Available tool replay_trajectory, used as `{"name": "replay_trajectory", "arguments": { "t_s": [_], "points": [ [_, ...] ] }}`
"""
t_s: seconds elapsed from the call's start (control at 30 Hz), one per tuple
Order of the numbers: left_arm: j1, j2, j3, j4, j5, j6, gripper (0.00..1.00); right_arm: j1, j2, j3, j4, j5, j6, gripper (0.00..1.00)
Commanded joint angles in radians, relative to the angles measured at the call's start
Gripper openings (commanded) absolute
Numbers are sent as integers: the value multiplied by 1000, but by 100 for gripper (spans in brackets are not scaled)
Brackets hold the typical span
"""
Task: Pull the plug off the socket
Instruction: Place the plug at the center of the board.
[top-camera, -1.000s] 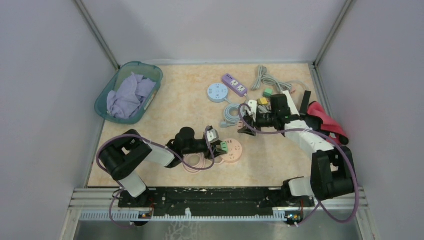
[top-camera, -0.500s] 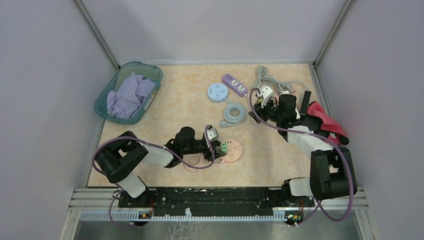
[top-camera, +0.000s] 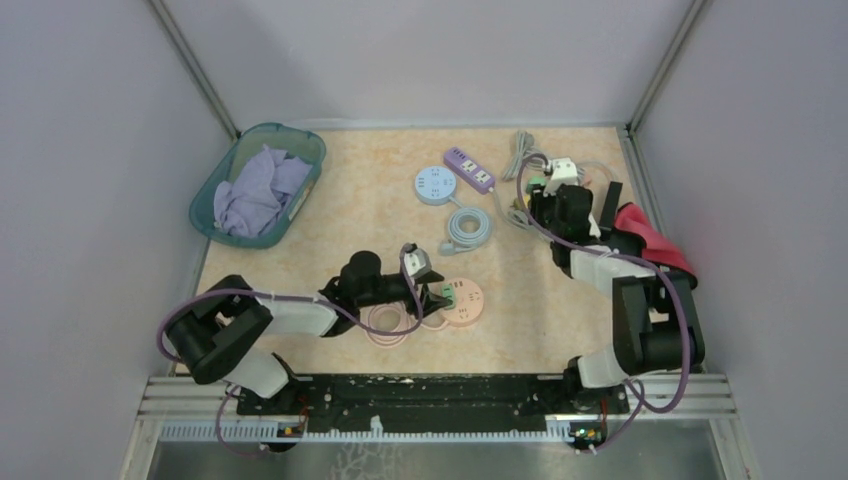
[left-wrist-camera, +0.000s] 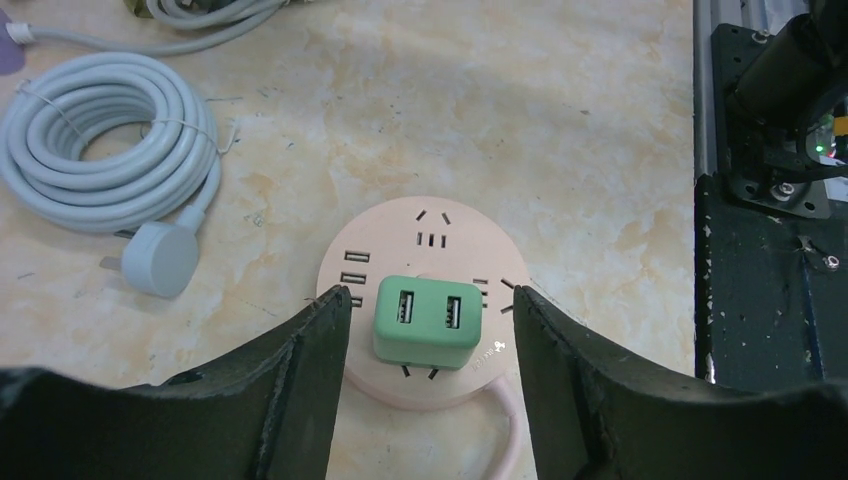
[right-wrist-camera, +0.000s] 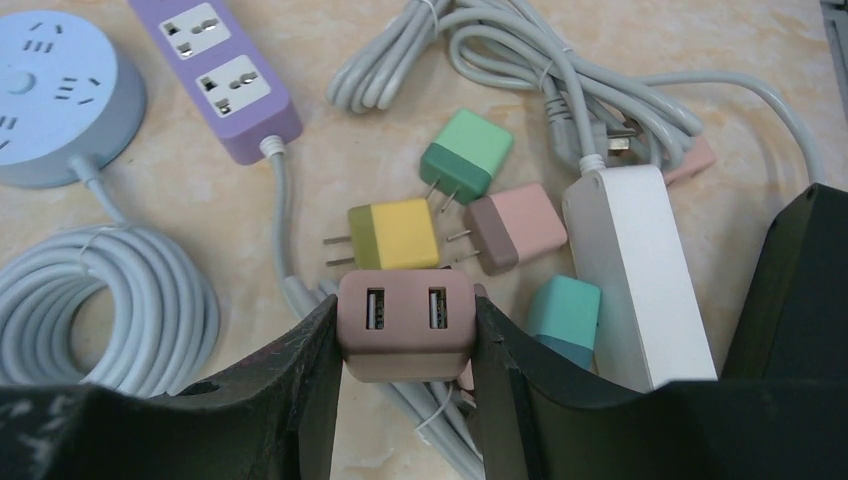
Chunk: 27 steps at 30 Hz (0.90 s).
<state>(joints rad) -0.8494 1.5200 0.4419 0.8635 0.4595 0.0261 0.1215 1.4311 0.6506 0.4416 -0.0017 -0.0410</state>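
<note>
Between the parted jaws of the left gripper (left-wrist-camera: 430, 300), touching nothing, the green two-port USB plug (left-wrist-camera: 425, 322) sits seated in the round pink plastic socket (left-wrist-camera: 432, 215), just released by the opening jaws as they back away, while the right gripper (right-wrist-camera: 403, 305) clamps a dusty-pink charger block (right-wrist-camera: 405, 340).

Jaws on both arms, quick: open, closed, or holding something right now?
Left jaws: open, either side of the green plug on the round pink socket, not touching it.
Right jaws: closed on a pink USB plug.
</note>
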Motion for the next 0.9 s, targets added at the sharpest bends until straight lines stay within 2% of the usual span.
{"name": "replay_trajectory", "arguments": {
  "t_s": [0.0, 0.33, 0.4, 0.5, 0.63, 0.87],
  "points": [
    [-5, -65, -21, -11, -19, -12, 67, -6, 28, 70, 70, 117, 57, 30],
    [-5, -181, -69, -34, -46, -21, 68, -19, 113, 104, 99, 111, 122, 41],
    [-5, -207, -79, -45, -54, -22, 68, -19, 127, 119, 82, 112, 128, 47],
    [-4, -245, -102, -50, -68, -26, 69, -19, 135, 121, 85, 132, 131, 60],
    [-3, -278, -125, -56, -75, -32, 70, -19, 139, 121, 85, 145, 136, 67],
    [-3, -316, -138, -76, -90, -39, 71, -19, 108, 111, 80, 96, 114, 67]
  ]
}}
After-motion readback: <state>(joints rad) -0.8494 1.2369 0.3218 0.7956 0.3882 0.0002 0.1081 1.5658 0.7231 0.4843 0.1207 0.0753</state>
